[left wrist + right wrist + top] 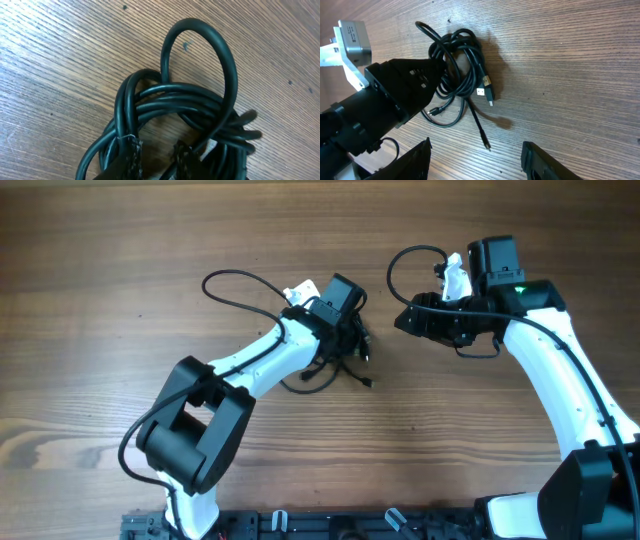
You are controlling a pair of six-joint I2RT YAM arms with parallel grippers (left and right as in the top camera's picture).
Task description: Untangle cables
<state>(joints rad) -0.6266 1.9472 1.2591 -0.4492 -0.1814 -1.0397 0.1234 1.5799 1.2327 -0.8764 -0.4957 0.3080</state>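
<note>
The cables [345, 358] lie as a black bunch on the wooden table, near its middle. My left gripper [348, 330] is down on this bunch. In the left wrist view its fingers [132, 155] stand a little apart, open, with wood and a strand of cable between them and coils of the cables [190, 100] pressed against both outer sides. One cable end [368, 383] trails out toward the front. My right gripper [402, 320] hovers to the right of the bunch, open wide with nothing in it [480, 162]. From its wrist I see the cables [462, 55] and a gold-tipped plug [485, 90].
The left arm's own thick wire [230, 280] loops over the table behind its wrist. Another thick wire [410, 255] arcs behind the right wrist. A dark rail [330, 525] runs along the front edge. The left arm's black wrist [395, 100] fills the left of the right wrist view.
</note>
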